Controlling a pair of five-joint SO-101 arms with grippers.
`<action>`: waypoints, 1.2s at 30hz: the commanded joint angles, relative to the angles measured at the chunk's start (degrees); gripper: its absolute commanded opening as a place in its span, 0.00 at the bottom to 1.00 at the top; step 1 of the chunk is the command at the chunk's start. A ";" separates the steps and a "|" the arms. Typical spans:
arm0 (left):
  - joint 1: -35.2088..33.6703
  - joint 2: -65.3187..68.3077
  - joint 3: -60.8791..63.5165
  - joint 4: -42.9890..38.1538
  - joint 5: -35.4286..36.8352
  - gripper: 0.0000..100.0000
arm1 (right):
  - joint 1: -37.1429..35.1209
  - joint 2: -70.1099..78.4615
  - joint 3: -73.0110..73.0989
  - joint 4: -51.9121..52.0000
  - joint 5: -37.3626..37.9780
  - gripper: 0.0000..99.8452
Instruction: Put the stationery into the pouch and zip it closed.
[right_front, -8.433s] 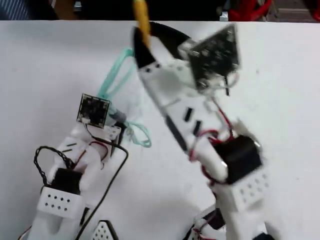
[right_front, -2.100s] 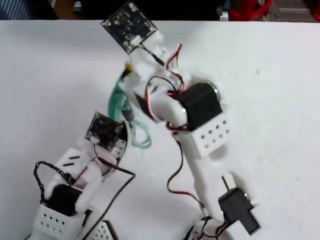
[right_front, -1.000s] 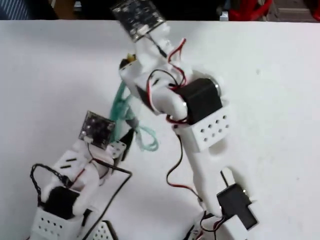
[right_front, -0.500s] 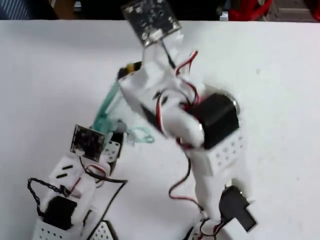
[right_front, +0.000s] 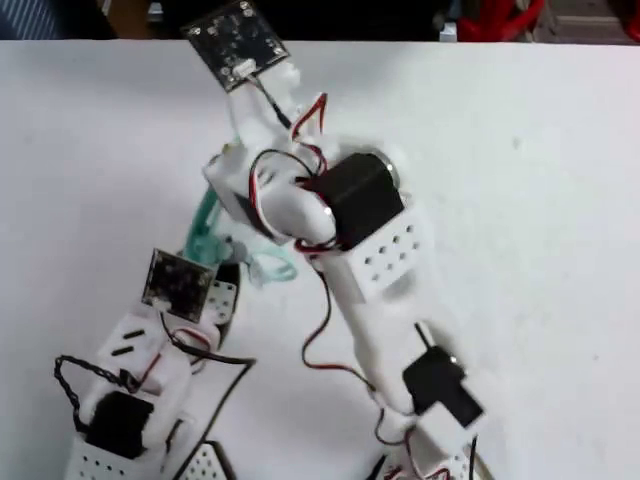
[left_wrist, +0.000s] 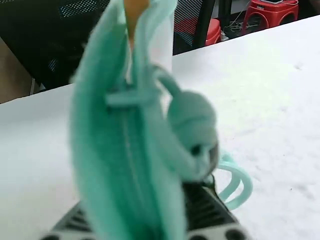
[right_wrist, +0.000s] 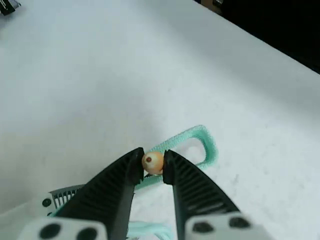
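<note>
I judge I'm mid-insertion: my right gripper (right_wrist: 152, 157) is clenched on the orange pen (right_wrist: 152, 163), end-on above the teal pouch (left_wrist: 125, 150) that my left gripper (right_front: 233, 282) clamps upright off the table, so next I lower the pen inside and release.

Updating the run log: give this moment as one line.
left gripper: shut on pouch, upright | right gripper: shut on orange pen, at pouch top

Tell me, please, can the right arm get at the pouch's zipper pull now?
Probably not yet: the right gripper is shut on the orange pen. The zipper pull on the pouch itself hangs uncovered.
</note>
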 joint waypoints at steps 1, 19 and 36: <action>-0.31 -1.19 -0.53 -1.58 -0.70 0.03 | 2.07 2.59 -1.76 0.13 0.09 0.02; -5.23 -1.19 -0.70 -1.76 4.13 0.13 | 13.23 -12.62 -1.23 0.66 0.09 0.27; -4.88 -1.19 -0.18 -1.85 4.22 0.14 | 2.68 -3.30 -2.29 -8.31 6.42 0.18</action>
